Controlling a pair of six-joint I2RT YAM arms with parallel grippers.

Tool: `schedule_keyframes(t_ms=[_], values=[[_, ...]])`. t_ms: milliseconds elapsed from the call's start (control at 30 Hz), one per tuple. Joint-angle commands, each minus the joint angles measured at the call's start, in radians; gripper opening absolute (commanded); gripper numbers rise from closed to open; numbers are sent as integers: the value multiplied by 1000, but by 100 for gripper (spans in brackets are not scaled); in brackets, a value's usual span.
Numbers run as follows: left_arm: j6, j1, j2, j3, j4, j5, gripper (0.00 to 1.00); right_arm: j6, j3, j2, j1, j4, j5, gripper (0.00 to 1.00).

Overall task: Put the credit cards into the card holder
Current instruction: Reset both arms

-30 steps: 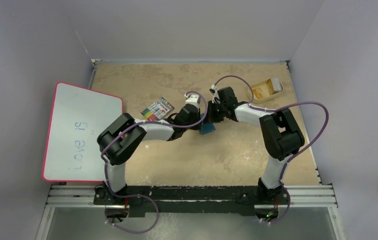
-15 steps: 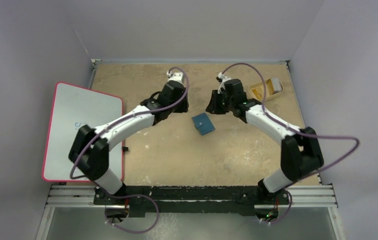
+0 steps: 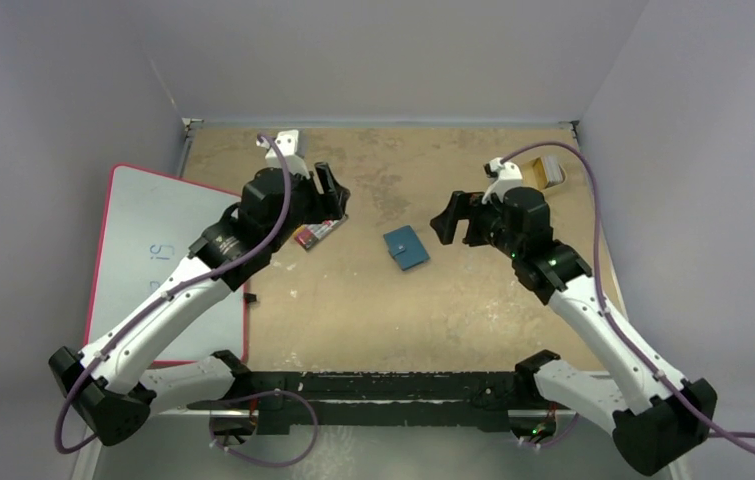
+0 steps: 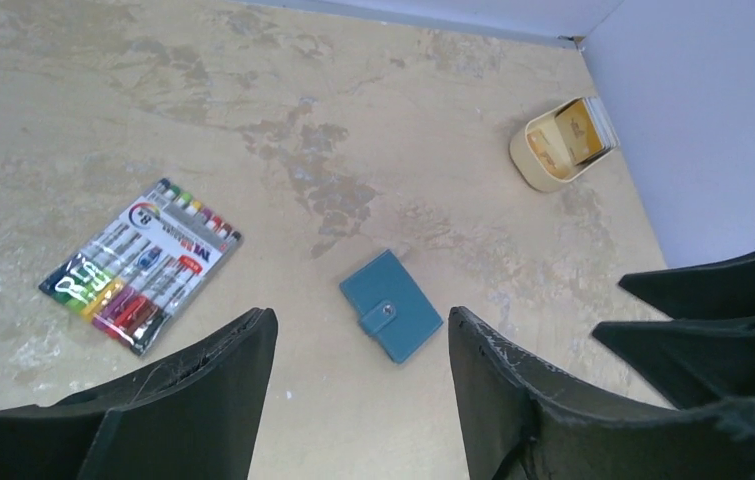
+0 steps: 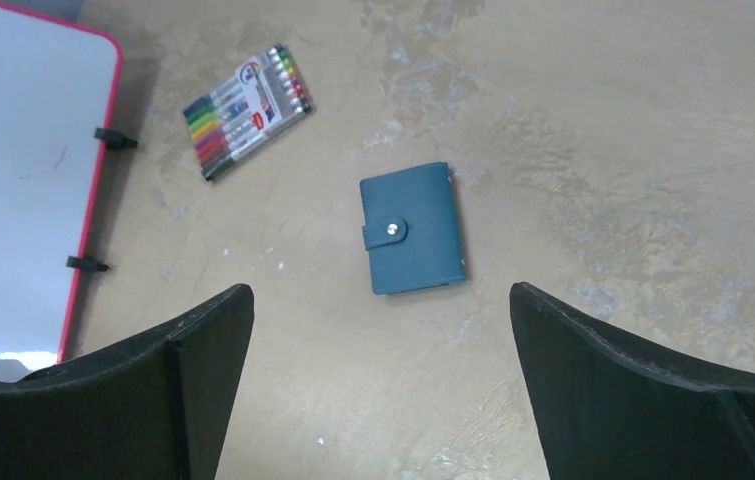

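The card holder (image 3: 407, 247), a small teal wallet with its snap tab shut, lies flat on the table between both arms. In the wrist views the card holder (image 4: 391, 318) (image 5: 413, 230) lies ahead of each pair of fingers, apart from them. My left gripper (image 3: 331, 193) (image 4: 361, 330) hovers to its left, open and empty. My right gripper (image 3: 453, 218) (image 5: 381, 300) hovers to its right, wide open and empty. Orange-yellow credit cards (image 4: 580, 128) stand in a tan tray (image 4: 533, 165) at the far right.
A striped marker pack (image 3: 315, 232) (image 4: 140, 265) (image 5: 248, 108) lies left of the wallet, under my left wrist. A red-framed whiteboard (image 3: 153, 260) (image 5: 13, 180) covers the table's left side. The tray (image 3: 550, 172) shows partly behind my right wrist.
Both grippers were shut at the card holder a second ago. They have opened and drawn back, left arm to the left, right arm to the right. The holder stays on the table.
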State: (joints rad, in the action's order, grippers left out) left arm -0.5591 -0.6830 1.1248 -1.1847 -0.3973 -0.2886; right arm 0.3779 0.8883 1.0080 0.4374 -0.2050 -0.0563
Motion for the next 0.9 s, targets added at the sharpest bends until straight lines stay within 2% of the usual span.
schedule_keyframes(t_ms=[0,200,300,567,867], values=[[-49,-3,-54,91,-12,16,64,42,-9,-92,-1,-10,54,99],[-72,-3,-107,229,59,109,67,73,-45,-111,-1,33,47,99],[-82,-3,-120,269,84,100,68,82,-52,-101,-1,37,65,99],[-62,-3,-147,279,87,24,71,85,-56,-103,-1,46,59,99],[4,-2,-189,220,49,-66,73,69,-8,-108,-2,25,49,99]])
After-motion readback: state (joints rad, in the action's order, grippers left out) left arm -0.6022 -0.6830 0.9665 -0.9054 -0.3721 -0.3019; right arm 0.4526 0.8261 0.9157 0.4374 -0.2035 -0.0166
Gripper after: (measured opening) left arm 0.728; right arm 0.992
